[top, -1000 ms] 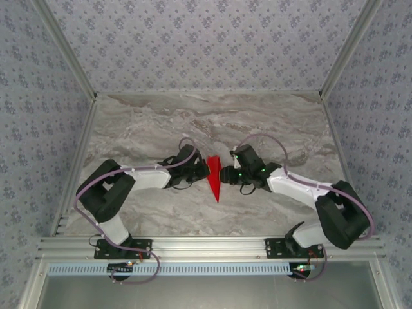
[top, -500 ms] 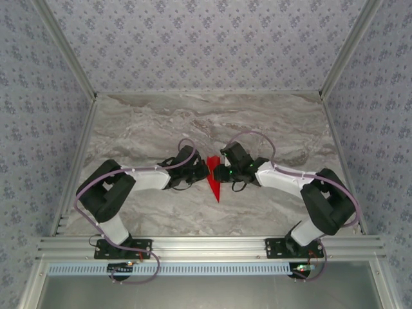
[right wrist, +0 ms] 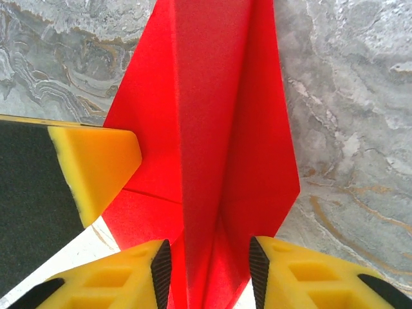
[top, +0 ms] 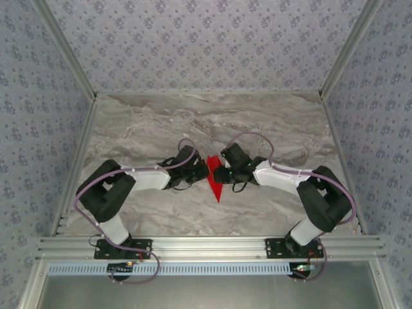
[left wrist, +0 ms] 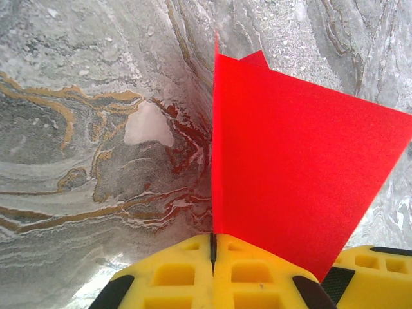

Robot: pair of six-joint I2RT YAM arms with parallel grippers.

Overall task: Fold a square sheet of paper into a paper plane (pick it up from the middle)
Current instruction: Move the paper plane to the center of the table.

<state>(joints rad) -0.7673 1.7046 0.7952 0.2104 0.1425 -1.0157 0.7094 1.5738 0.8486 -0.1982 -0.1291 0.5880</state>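
Top external: paper plane [top: 215, 187] is lying nose toward the near table [top: 141, 129] edge, left gripper [top: 206, 172] jaws clamping it, right gripper [top: 218, 174] jaws straddling its ridge half-parted, grip unclear.

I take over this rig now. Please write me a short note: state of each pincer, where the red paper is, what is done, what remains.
Left pincer: shut on one edge of the paper plane.
Right pincer: jaws astride the raised centre fold; whether they press it is unclear.
Paper: middle of the table, between both pincers, tip towards the arm bases.
Done: sheet already folded into a narrow pointed dart.
To do: probably press the last creases, then release.
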